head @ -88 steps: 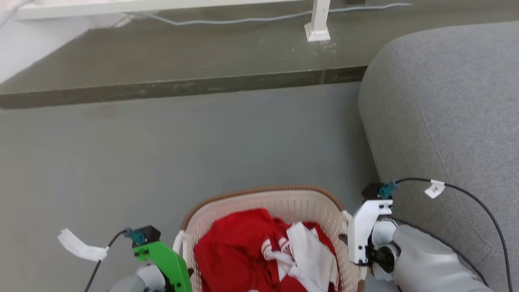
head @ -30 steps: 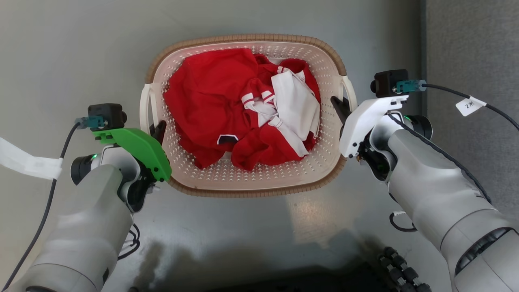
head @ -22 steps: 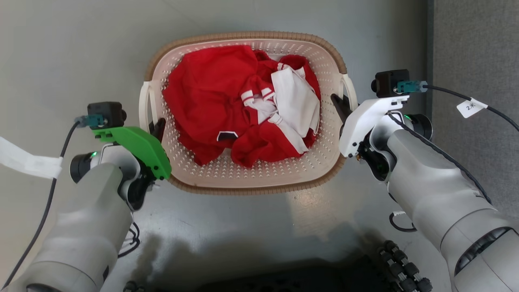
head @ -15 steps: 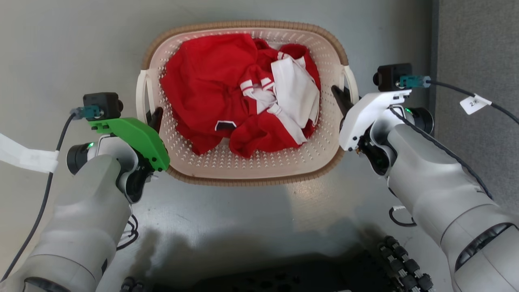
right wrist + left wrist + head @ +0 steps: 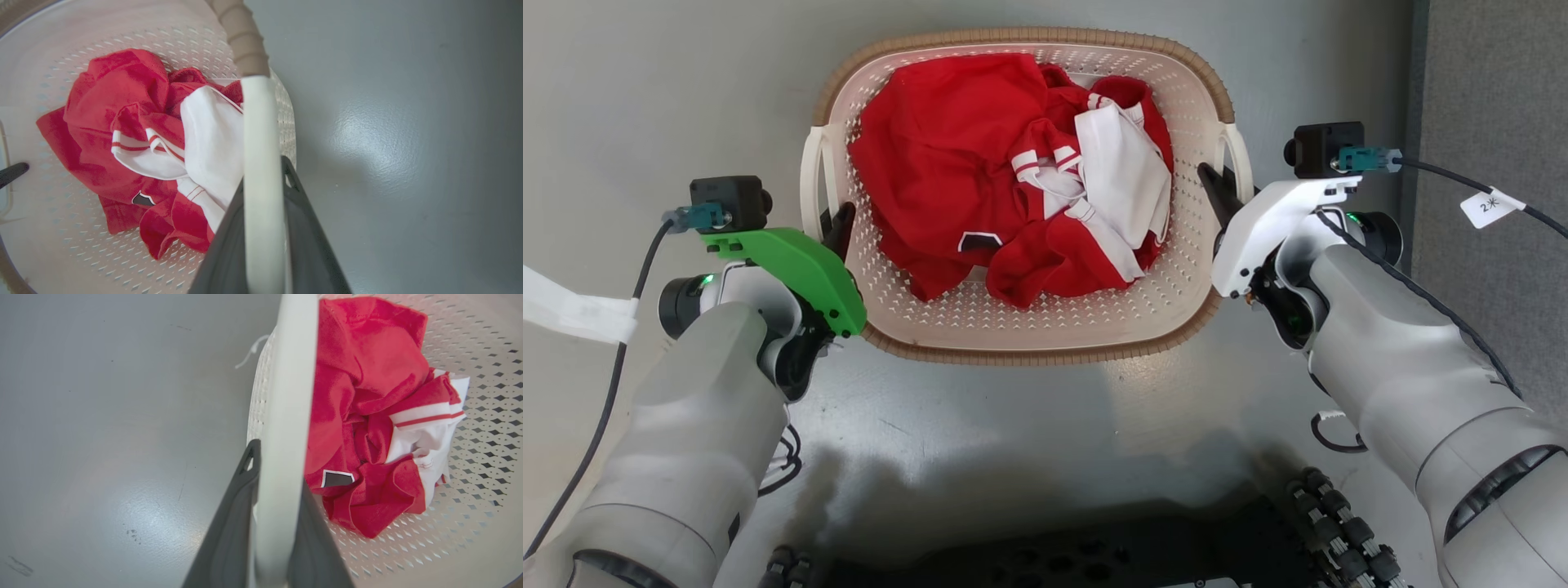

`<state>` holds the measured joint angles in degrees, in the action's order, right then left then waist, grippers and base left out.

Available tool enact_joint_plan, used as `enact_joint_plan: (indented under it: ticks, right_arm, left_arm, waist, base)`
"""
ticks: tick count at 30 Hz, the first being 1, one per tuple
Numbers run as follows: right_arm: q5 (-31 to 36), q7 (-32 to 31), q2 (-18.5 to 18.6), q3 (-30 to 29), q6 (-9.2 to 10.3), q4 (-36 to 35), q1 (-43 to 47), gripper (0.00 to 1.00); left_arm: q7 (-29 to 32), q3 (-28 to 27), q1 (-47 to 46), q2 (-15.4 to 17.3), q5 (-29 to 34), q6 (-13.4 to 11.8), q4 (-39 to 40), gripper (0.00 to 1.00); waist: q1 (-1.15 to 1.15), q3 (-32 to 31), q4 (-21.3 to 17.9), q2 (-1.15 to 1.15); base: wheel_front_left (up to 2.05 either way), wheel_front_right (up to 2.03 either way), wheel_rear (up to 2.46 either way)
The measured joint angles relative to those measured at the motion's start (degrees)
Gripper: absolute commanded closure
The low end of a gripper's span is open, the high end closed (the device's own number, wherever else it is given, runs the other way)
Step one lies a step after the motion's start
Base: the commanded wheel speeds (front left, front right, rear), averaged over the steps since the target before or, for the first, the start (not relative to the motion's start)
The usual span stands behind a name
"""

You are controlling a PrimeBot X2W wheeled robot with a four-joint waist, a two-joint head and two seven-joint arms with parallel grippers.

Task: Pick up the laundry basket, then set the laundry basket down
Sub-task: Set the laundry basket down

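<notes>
Basket (image 5: 1021, 35) sits between my two grippers, straight ahead of the base, long side across. It holds a crumpled red shirt (image 5: 947, 155) with a white piece (image 5: 1123, 171) bunched toward the right gripper's side. Can't tell whether its bottom touches the floor (image 5: 686, 82).

Left gripper (image 5: 840, 229): closed down on the left handle (image 5: 286, 396). In the left wrist view the white bar runs up between the two dark fingers (image 5: 229, 531), both pressed against it, one finger outside the basket and the other inside the wall. Narrow gap, only the bar's width. Shirt lies just past the inner finger.

Right gripper (image 5: 1218, 186): same, clamped on the right handle (image 5: 261, 163). In the right wrist view the bar stands between the fingers, touching both; the brown rim meets the bar's far end. White piece is right beside the inner finger, and the left gripper's fingertip shows across the basket at that view's left edge.

Outward: bare grey floor all round the basket. Grey fabric (image 5: 1494, 98) beyond the right arm, well apart from the basket. Tagged cable (image 5: 1482, 204) runs off the right wrist camera; white tape (image 5: 572, 306) on the left cable. Dark base (image 5: 1094, 555) below, behind both arms.
</notes>
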<state>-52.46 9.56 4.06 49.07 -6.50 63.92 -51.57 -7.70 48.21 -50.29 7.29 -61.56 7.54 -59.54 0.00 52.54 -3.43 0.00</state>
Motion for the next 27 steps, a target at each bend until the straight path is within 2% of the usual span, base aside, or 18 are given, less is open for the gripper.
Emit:
enact_joint_plan:
  ticks: [1,2,3,4,5,16,27]
  right_arm:
    - [-0.05,0.0,0.04,0.05,0.0,0.0,0.0,0.98]
    - [-0.08,-0.01,0.09,0.12,0.0,-0.01,-0.01,0.84]
    - [-0.2,-0.02,0.11,0.21,-0.02,-0.01,-0.01,0.55]
    - [-0.51,-0.11,0.09,0.47,-0.16,-0.02,0.0,0.11]
    - [-0.64,-0.15,-0.04,0.76,-0.33,-0.02,0.02,0.0]
    - [-1.1,-0.53,-0.51,1.9,-0.63,-0.2,0.01,0.0]
    - [-2.16,-0.02,-0.53,3.38,-0.63,0.04,0.16,0.0]
  left_arm:
    - [0.0,0.04,-0.01,0.0,0.0,0.01,-0.18,1.0]
    - [0.0,0.04,-0.03,-0.05,-0.01,0.01,-0.3,0.75]
    - [0.01,0.02,-0.13,-0.16,-0.1,0.01,-0.4,0.23]
    - [0.08,0.03,-0.32,-0.55,-0.22,0.01,-0.63,0.0]
    - [0.09,0.07,-0.34,-0.75,-0.25,0.01,-0.96,0.0]
    - [0.15,0.82,-0.54,-0.77,-0.7,0.01,-1.66,0.0]
    - [-0.94,1.31,-0.36,-0.59,-1.38,0.01,-2.92,0.0]
  waist:
    - [0.0,0.06,0.02,0.0]
    - [0.0,0.13,0.03,0.0]
    - [0.0,0.19,0.05,0.0]
    - [0.0,0.25,0.06,0.0]
    - [0.0,0.28,0.06,0.0]
    - [0.0,-0.04,0.06,0.0]
    - [0.0,-3.1,-0.44,0.0]
  base:
    - [0.0,0.0,0.0]
    - [0.0,0.0,0.0]
    - [0.0,0.0,0.0]
    - [0.0,0.0,0.0]
    - [0.0,0.0,0.0]
    - [0.0,0.0,0.0]
    - [0.0,0.0,0.0]
